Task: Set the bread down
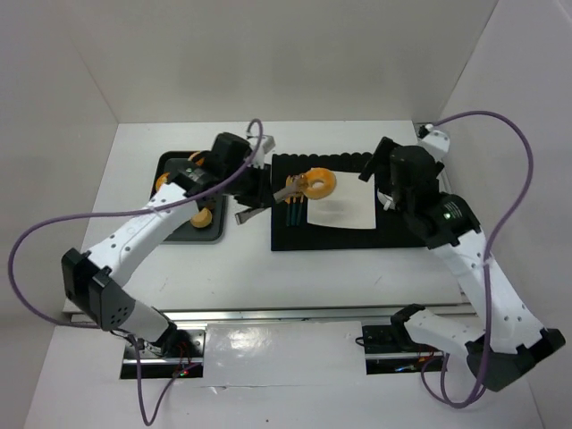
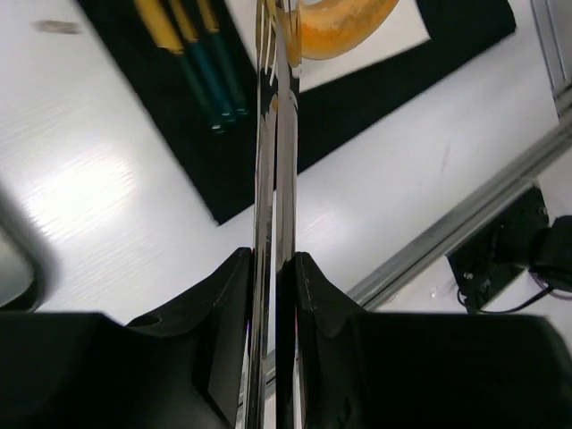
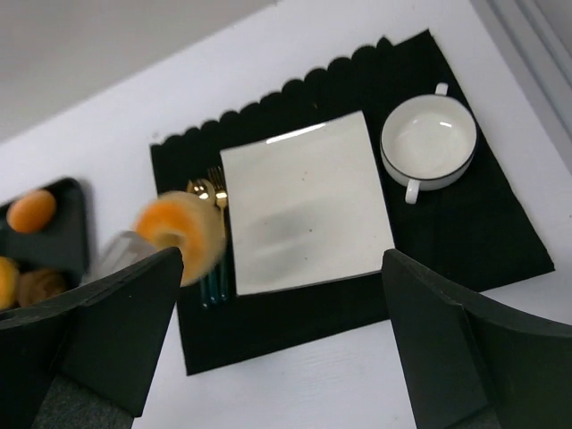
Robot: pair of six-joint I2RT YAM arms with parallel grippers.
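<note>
My left gripper (image 1: 256, 183) is shut on metal tongs (image 2: 275, 161). The tips of the tongs pinch a golden-orange ring bread (image 1: 319, 182) held above the top left corner of a white square plate (image 1: 344, 211). The bread shows at the top of the left wrist view (image 2: 344, 22) and blurred in the right wrist view (image 3: 179, 234). My right gripper (image 1: 390, 172) is open and empty, hovering over the right of the black placemat (image 1: 357, 238). Other orange breads (image 1: 164, 181) lie on a black tray (image 1: 214, 234) at left, mostly hidden by my left arm.
Gold-and-teal cutlery (image 1: 293, 213) lies on the mat left of the plate. A white two-handled bowl (image 3: 428, 141) sits right of the plate (image 3: 304, 201). Grey walls close in the table on three sides. A metal rail (image 1: 313, 313) runs along the near edge.
</note>
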